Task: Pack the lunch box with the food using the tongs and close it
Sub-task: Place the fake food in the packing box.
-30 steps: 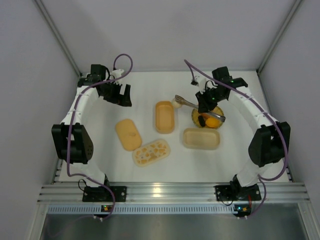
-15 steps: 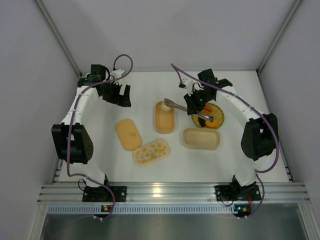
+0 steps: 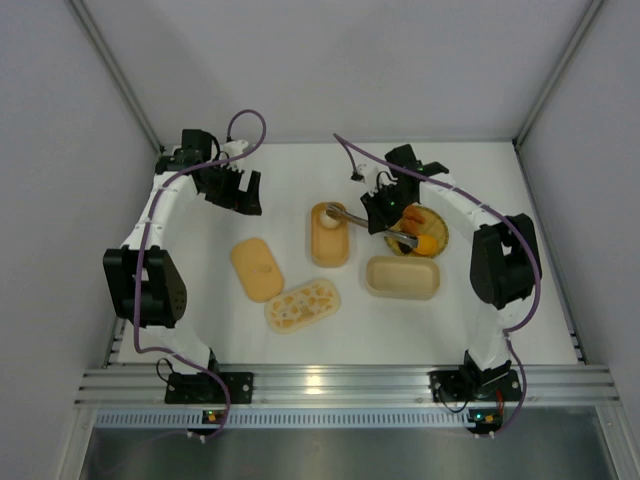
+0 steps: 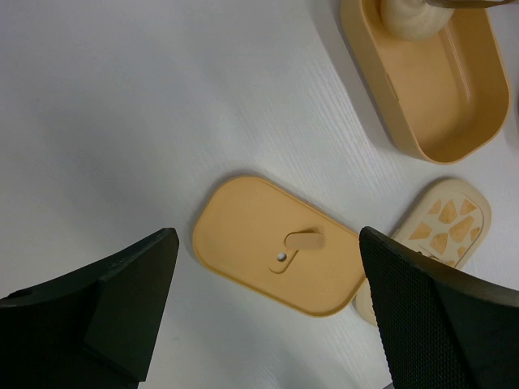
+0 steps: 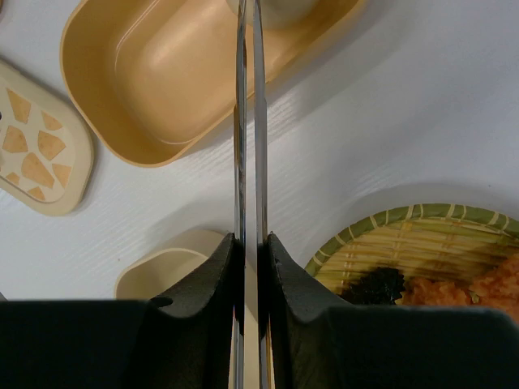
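Observation:
My right gripper [image 3: 385,214] [image 5: 250,243] is shut on the silver tongs [image 3: 362,222] [image 5: 249,121], which reach left over the open orange lunch box [image 3: 330,240] [image 5: 154,73] [image 4: 442,89]. At their tips a whitish ball [image 3: 327,220] [image 4: 412,18] [image 5: 280,8] sits at the box's far end; whether it rests on the floor I cannot tell. The round ribbed plate [image 3: 438,228] [image 5: 381,235] still carries a dark piece [image 5: 375,284], orange chunks [image 5: 486,285] and a yellow-orange ball [image 3: 428,243]. My left gripper [image 3: 236,190] [image 4: 266,233] hangs open and empty at the far left, above the orange lid [image 3: 257,268] [image 4: 280,247].
A cream box [image 3: 402,277] [image 5: 162,271] lies just in front of the plate. A cream lid with orange patches [image 3: 302,305] [image 4: 444,231] [image 5: 32,146] lies beside the orange lid. White walls close the table on three sides.
My right arm has swung left with the tongs, carrying the whitish ball from the right edge to the far end of the orange box. The left arm has not moved.

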